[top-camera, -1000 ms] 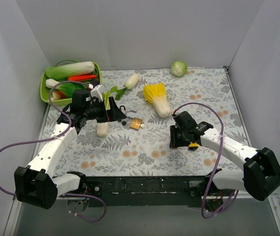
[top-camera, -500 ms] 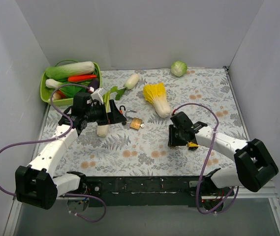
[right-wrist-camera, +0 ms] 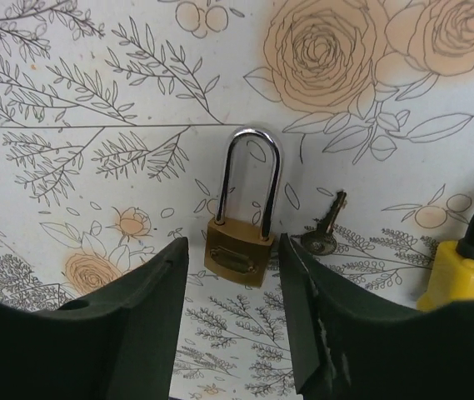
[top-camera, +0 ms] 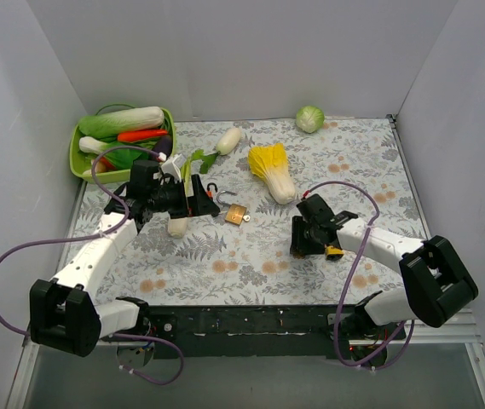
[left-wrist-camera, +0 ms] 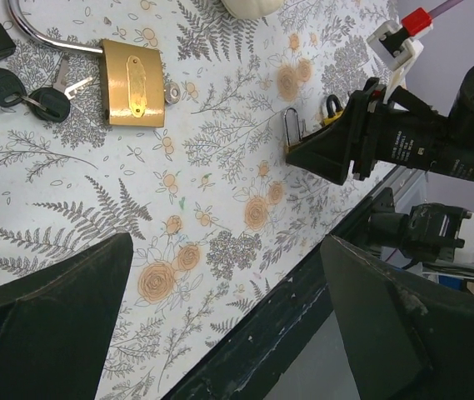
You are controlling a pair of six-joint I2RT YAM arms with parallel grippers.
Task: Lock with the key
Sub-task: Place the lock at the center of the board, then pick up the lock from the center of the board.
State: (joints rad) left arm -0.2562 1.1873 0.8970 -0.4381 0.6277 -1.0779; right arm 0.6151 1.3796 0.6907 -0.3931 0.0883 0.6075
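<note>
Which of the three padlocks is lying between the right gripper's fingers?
The small brass padlock with the long steel shackle. The bigger brass padlock lies near the left gripper; the yellow padlock sits just outside the right gripper.

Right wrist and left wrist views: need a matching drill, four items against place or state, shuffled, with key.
1. small brass padlock
2. loose key
3. yellow padlock
4. large brass padlock

A. black shackle, cut off by the frame edge
B. silver shackle, black-headed keys beside it
C. between the fingers of the right gripper, shackle closed
D. lying on the cloth, beside the small padlock

Pairs: 1-C, 2-D, 3-A, 4-B
</note>
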